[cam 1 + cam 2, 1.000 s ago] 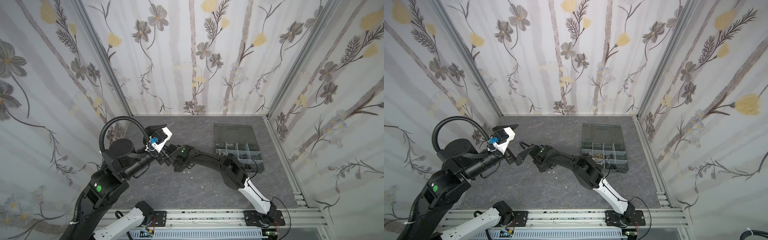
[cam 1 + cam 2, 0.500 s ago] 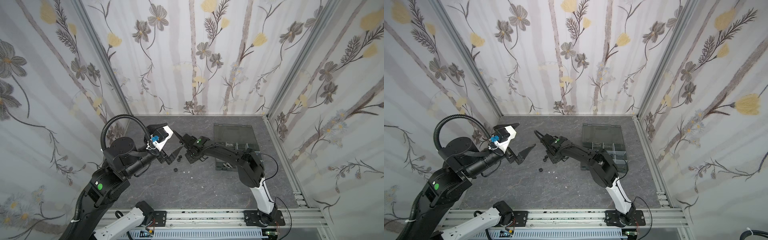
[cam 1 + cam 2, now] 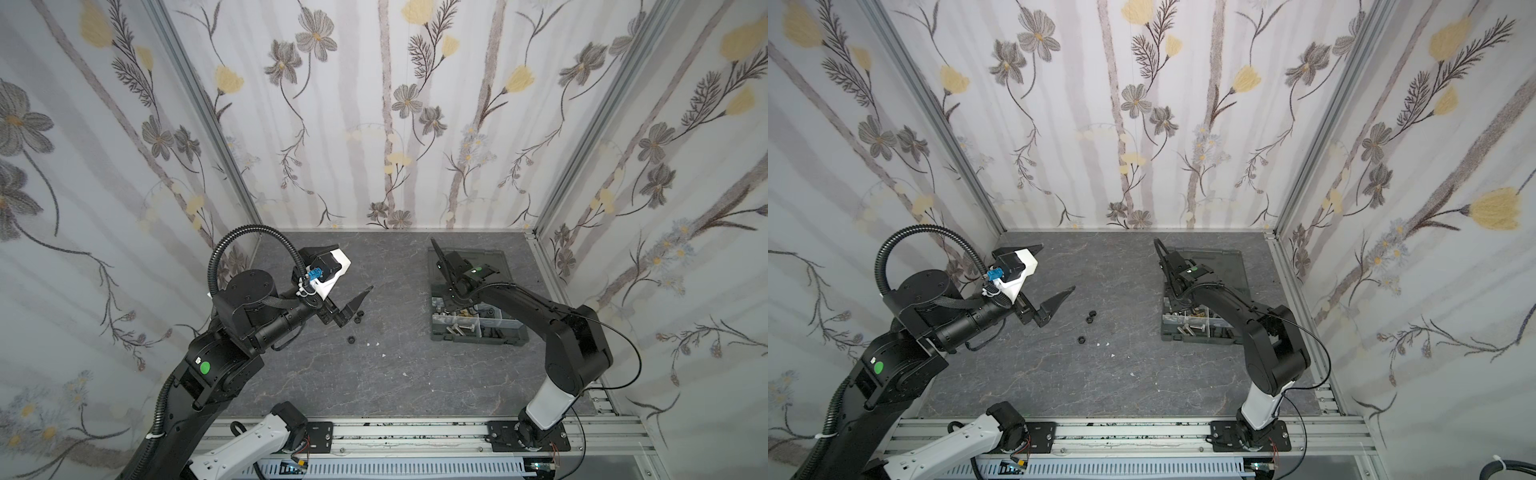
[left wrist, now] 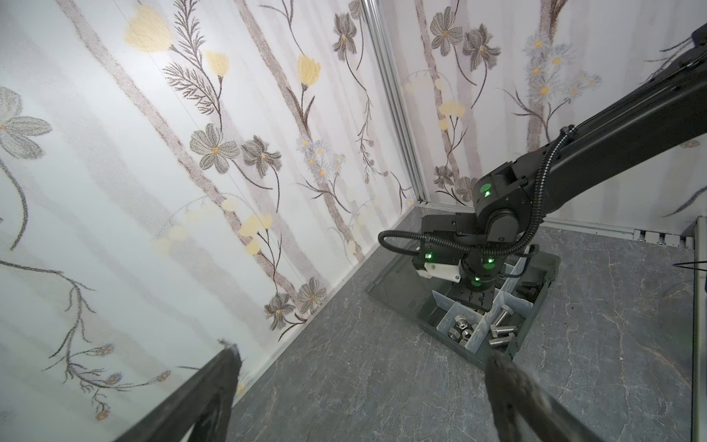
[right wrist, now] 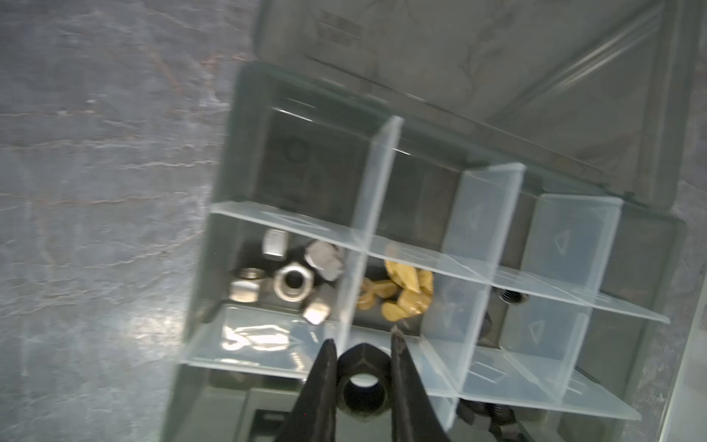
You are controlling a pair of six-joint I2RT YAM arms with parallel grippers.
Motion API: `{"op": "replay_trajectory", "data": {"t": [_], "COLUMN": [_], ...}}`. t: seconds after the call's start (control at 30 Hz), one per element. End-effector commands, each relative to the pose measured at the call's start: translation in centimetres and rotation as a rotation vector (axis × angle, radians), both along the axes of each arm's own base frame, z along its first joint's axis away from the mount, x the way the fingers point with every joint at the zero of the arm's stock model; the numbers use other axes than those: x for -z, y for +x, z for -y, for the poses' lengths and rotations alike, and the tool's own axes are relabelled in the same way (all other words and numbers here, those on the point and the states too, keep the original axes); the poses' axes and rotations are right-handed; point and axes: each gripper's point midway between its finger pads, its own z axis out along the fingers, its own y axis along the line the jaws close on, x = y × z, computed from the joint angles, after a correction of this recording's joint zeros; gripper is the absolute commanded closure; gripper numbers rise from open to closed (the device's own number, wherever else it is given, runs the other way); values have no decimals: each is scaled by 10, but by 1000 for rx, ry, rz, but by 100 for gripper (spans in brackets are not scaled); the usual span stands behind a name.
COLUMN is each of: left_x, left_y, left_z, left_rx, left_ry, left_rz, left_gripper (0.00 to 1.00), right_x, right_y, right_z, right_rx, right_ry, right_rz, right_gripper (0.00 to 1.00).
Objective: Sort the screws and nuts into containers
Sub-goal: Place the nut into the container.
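Moved: right fingers point(image 5: 321, 382), pinching a black nut point(image 5: 363, 359), now over the containers point(image 5: 377, 183)
Left fingers point(image 4: 509, 382): spread
Next: release

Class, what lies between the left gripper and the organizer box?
Loose black nuts and white specks near the left gripper; the rest up to the organizer box is bare, in both top views.

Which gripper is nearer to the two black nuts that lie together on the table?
Left. The left gripper, open, hovers close beside the two black nuts, apart from them. The right gripper, shut on a held black nut, is away over the organizer box.
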Motion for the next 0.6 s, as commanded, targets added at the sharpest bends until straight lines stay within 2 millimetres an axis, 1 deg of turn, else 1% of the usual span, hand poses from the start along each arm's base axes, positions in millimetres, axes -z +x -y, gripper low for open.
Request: {"op": "replay_trajectory", "data": {"t": [0.0,0.13,0.2,0.4,0.57], "left_x": [-8,-7,-7,-7,-7], "left_y": [-1,-1,-2,-2,-1], "left_z": [1,2,1,0,0], "left_rx": [13,14,13,6,5], "left_ry": [-13,-12,-12,-12,-9], "left_rz": [28,26,26,23,21], "left_gripper": [0,0,0,0,0], "right_x": [-4,4,7,15,28], "right_y": [7,10,13,19,17], "right_z": [29,54,62,72,73], "right_rx": [68,125,138,153,154], "right_ry": [14,22,18,16,13], "right_rz": [42,39,36,24,-1], "right_gripper": [83,83,83,83,82]}}
